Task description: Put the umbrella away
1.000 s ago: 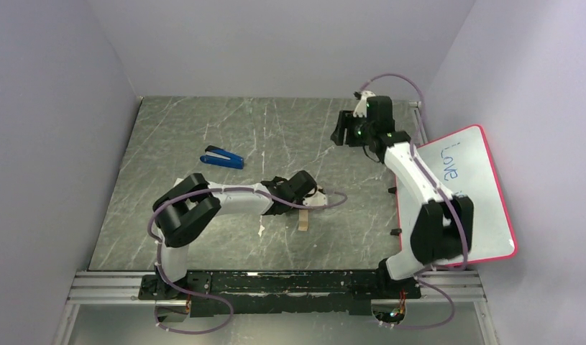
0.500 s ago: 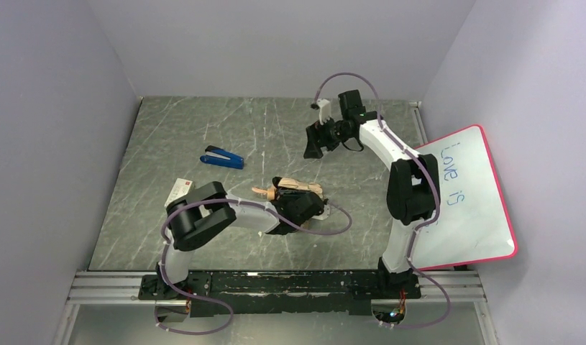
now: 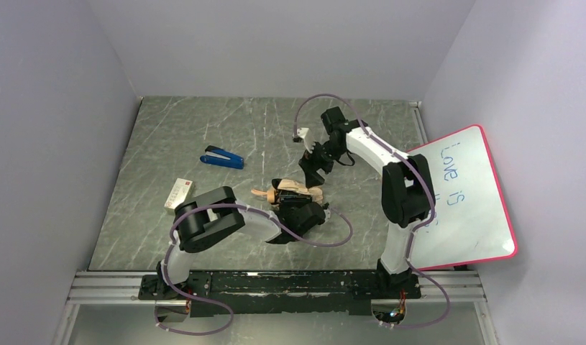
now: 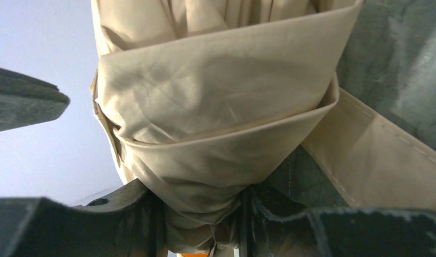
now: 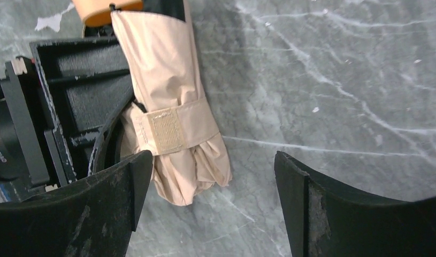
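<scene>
The umbrella (image 3: 295,190) is folded, a cream-beige bundle lying across the middle of the table, its tan wooden handle (image 3: 260,192) pointing left. My left gripper (image 3: 301,213) is shut on it; in the left wrist view the beige fabric (image 4: 215,107) is pinched between the jaws (image 4: 202,225), with the loose strap (image 4: 376,155) at right. My right gripper (image 3: 309,164) is open and empty just behind the umbrella. In the right wrist view the umbrella (image 5: 170,85), its velcro strap (image 5: 165,131) and handle (image 5: 100,8) lie by the left finger of that gripper (image 5: 210,166).
A blue stapler (image 3: 222,157) lies at the left back. A small white and red box (image 3: 178,192) lies left of my left arm. A pink-edged whiteboard (image 3: 469,194) leans at the right wall. Walls close in the table on three sides.
My right gripper has swung from the far right back toward the middle and down to the umbrella. My left arm has turned, bringing the folded umbrella into view in its grip.
</scene>
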Controlling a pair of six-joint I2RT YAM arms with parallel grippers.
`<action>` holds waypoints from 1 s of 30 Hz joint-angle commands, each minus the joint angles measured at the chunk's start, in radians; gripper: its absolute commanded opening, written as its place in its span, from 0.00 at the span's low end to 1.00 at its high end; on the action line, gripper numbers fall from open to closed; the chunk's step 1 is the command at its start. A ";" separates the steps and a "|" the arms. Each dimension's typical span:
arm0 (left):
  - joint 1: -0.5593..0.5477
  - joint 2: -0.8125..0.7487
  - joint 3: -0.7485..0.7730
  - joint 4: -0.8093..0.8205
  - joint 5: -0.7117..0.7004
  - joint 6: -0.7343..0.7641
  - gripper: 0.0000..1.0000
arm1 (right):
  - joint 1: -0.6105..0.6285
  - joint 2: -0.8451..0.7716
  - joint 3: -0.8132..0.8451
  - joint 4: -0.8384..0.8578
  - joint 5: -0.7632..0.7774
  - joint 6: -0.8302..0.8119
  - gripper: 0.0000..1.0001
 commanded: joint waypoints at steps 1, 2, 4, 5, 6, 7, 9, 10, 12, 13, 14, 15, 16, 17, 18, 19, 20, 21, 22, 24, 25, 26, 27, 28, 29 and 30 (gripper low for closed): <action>0.002 0.114 -0.086 -0.209 0.141 -0.020 0.05 | 0.014 -0.030 -0.025 -0.049 -0.002 -0.097 0.87; 0.002 0.113 -0.087 -0.209 0.140 -0.018 0.05 | 0.021 -0.030 -0.032 -0.049 -0.005 -0.106 0.87; 0.002 0.112 -0.086 -0.208 0.142 -0.017 0.05 | 0.032 -0.025 -0.045 -0.039 0.004 -0.105 0.86; 0.002 0.112 -0.085 -0.208 0.144 -0.017 0.05 | 0.036 -0.019 -0.050 -0.040 0.007 -0.104 0.85; 0.002 0.112 -0.082 -0.210 0.146 -0.017 0.05 | 0.040 -0.009 -0.050 -0.045 0.010 -0.104 0.84; 0.002 0.112 -0.081 -0.211 0.147 -0.016 0.05 | 0.045 0.003 -0.049 -0.050 0.023 -0.100 0.83; 0.001 0.113 -0.080 -0.213 0.147 -0.012 0.05 | 0.056 0.026 -0.045 -0.060 0.051 -0.094 0.82; 0.001 0.113 -0.079 -0.213 0.148 -0.010 0.05 | 0.062 0.038 -0.042 -0.065 0.065 -0.091 0.81; 0.000 0.110 -0.079 -0.213 0.150 -0.011 0.05 | 0.070 0.058 -0.038 -0.063 0.085 -0.079 0.77; 0.001 0.109 -0.080 -0.213 0.151 -0.012 0.05 | 0.072 0.066 -0.037 -0.060 0.088 -0.074 0.76; 0.001 0.106 -0.080 -0.213 0.153 -0.013 0.05 | 0.077 0.073 -0.034 -0.060 0.093 -0.069 0.73; 0.001 0.105 -0.080 -0.214 0.154 -0.014 0.05 | 0.083 0.080 -0.032 -0.058 0.103 -0.061 0.70; 0.001 0.101 -0.080 -0.216 0.154 -0.015 0.05 | 0.085 0.085 -0.032 -0.058 0.112 -0.055 0.66; 0.001 0.097 -0.080 -0.216 0.155 -0.015 0.05 | 0.090 0.090 -0.030 -0.061 0.118 -0.052 0.63; 0.001 0.092 -0.080 -0.215 0.159 -0.016 0.05 | 0.091 0.092 -0.030 -0.059 0.130 -0.045 0.59; 0.001 0.086 -0.079 -0.217 0.164 -0.016 0.05 | 0.092 0.092 -0.032 -0.051 0.147 -0.034 0.52; 0.000 0.079 -0.076 -0.218 0.169 -0.017 0.05 | 0.093 0.090 -0.039 -0.042 0.162 -0.025 0.47; 0.000 0.072 -0.075 -0.218 0.173 -0.018 0.05 | 0.094 0.085 -0.047 -0.034 0.166 -0.022 0.44; 0.001 0.064 -0.071 -0.217 0.177 -0.021 0.05 | 0.094 0.078 -0.057 -0.025 0.168 -0.017 0.41; 0.001 0.044 -0.067 -0.214 0.181 -0.024 0.15 | 0.096 0.058 -0.082 0.009 0.174 0.000 0.34; 0.001 0.028 -0.067 -0.209 0.183 -0.025 0.25 | 0.098 0.049 -0.095 0.024 0.179 0.007 0.32; 0.001 0.011 -0.069 -0.208 0.186 -0.024 0.34 | 0.100 0.043 -0.108 0.035 0.186 0.012 0.31; 0.001 -0.007 -0.070 -0.208 0.190 -0.025 0.43 | 0.103 0.039 -0.114 0.041 0.194 0.016 0.30; 0.000 -0.029 -0.070 -0.209 0.196 -0.027 0.51 | 0.106 0.038 -0.119 0.048 0.204 0.019 0.29; 0.001 -0.049 -0.070 -0.208 0.202 -0.031 0.64 | 0.111 0.038 -0.123 0.055 0.214 0.024 0.28; 0.001 -0.073 -0.068 -0.208 0.205 -0.039 0.68 | 0.114 0.038 -0.125 0.060 0.223 0.029 0.27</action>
